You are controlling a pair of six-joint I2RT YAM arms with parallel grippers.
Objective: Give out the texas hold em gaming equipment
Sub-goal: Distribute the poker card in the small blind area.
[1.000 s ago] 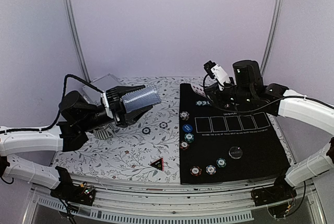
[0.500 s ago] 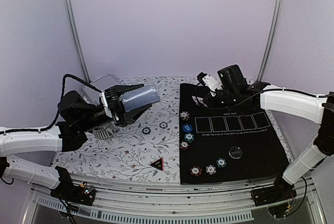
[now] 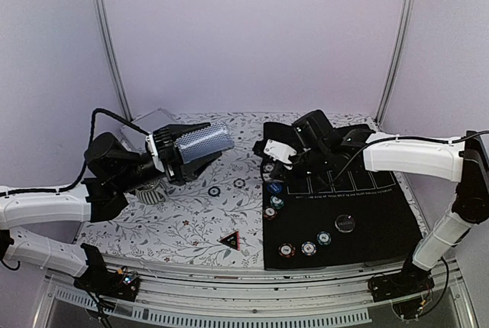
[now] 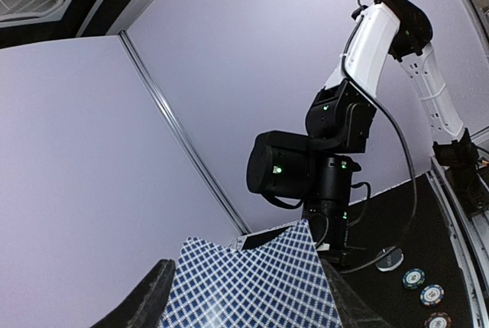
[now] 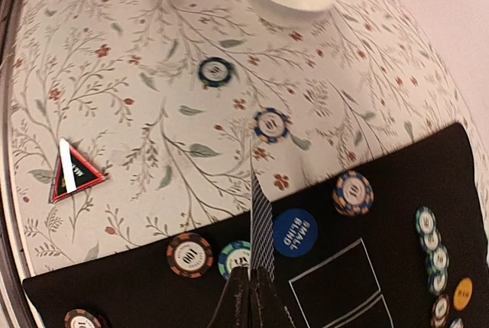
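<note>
Looking like a robot lab cell: plain lavender panels and metal posts enclosing the counter; left arm, right arm sitting on a rail at frame bottom.

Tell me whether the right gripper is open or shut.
Shut. In the wrist view the right gripper is clamped on a playing card seen edge-on, with no gap showing.

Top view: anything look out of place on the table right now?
Two blue-striped round poker chips lie on the floral tablecloth, left of the black felt mat where the other chips sit. Nothing looks spilled or damaged.
</note>
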